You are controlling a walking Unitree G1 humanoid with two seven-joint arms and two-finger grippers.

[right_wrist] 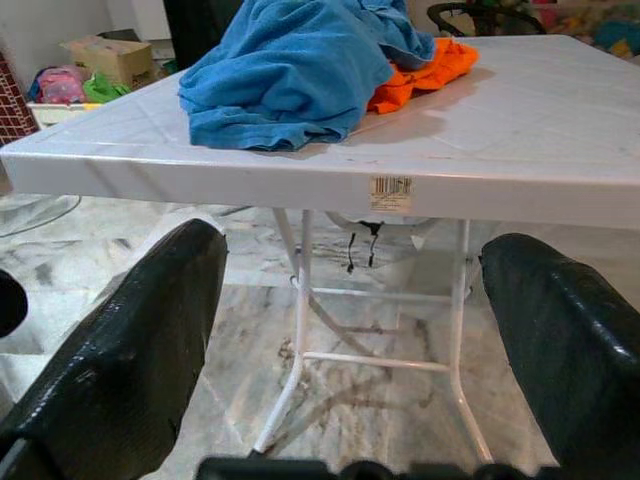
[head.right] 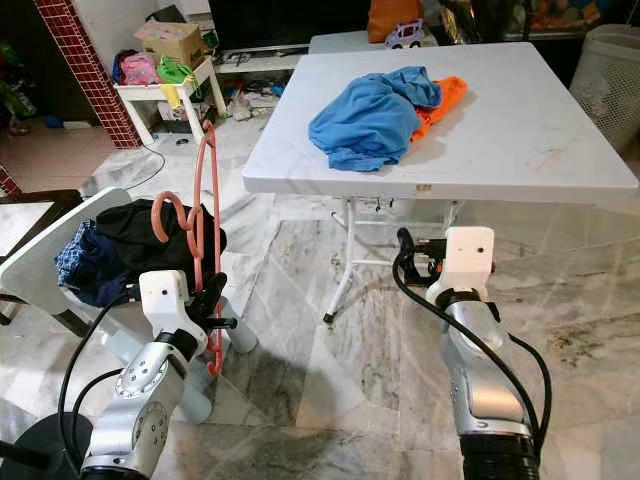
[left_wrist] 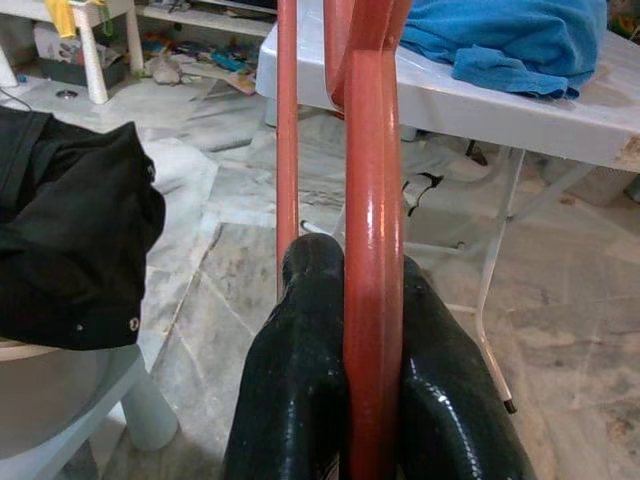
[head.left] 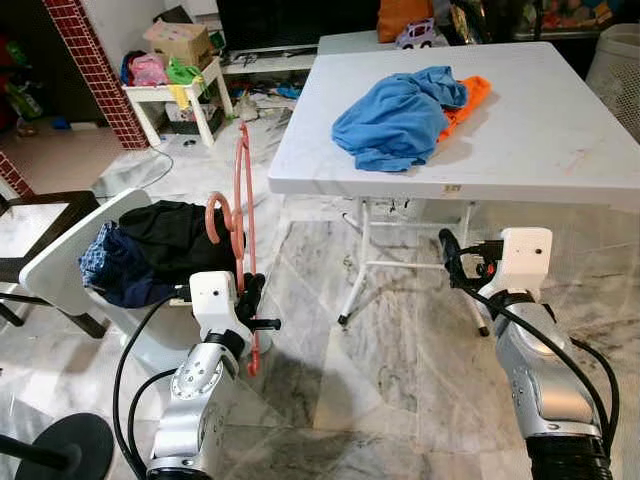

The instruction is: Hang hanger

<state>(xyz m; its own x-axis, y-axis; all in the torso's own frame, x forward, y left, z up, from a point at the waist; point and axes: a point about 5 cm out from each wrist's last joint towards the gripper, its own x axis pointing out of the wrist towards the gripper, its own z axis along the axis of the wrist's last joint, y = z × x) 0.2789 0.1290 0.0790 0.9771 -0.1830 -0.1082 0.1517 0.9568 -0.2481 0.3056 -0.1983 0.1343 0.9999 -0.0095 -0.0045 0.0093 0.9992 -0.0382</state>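
From the head views, your left hand is clamping the lower part of the red hanger, which is standing upright above it with its hook curling toward the chair of dark clothes beside it. Your left wrist view is showing both fingers pressed against the hanger's bar. In the right wrist view, your right hand is holding its fingers wide apart, gripping nothing, facing the white surface carrying a blue cloth ahead of it.

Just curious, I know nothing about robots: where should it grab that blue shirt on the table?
Probably the raised crumpled hump of the blue shirt, pinched from above. It lies heaped on the white table, partly over an orange garment, and the open right hand is nearest.
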